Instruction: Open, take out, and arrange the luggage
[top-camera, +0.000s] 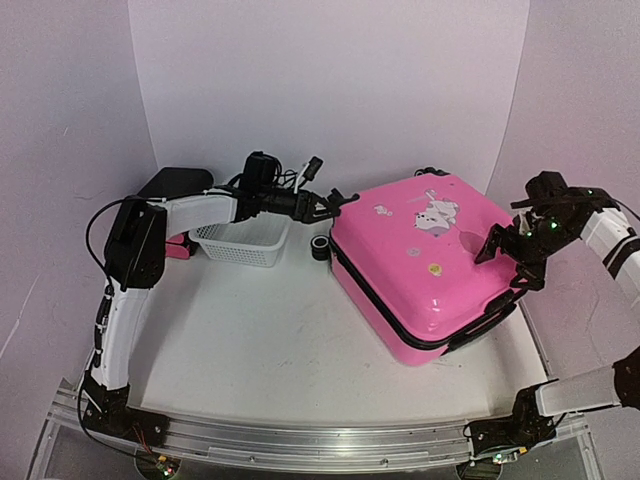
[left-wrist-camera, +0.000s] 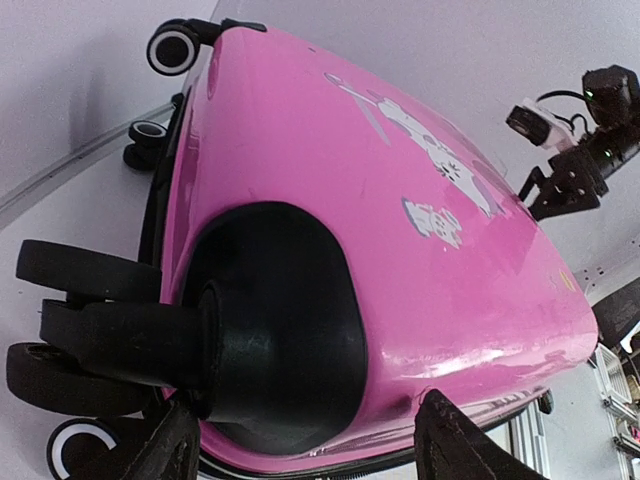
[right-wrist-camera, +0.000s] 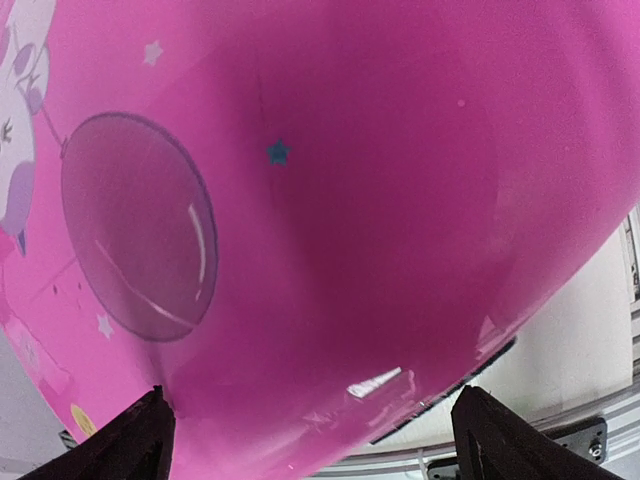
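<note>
The luggage is a glossy pink hard-shell suitcase with stickers. It lies flat and closed on the right half of the table, and its black zipper band runs round the side. My left gripper is open at its far left corner. In the left wrist view the fingers straddle the black wheel housing of the luggage, with the gripper empty. My right gripper is open over the luggage's right edge. In the right wrist view the pink shell fills the space between the spread fingers of the gripper.
A white mesh basket stands left of the luggage, under the left arm. A black drawer unit with pink fronts sits behind it at the far left. A black wheel of the luggage sticks out toward the basket. White walls close in the back and sides.
</note>
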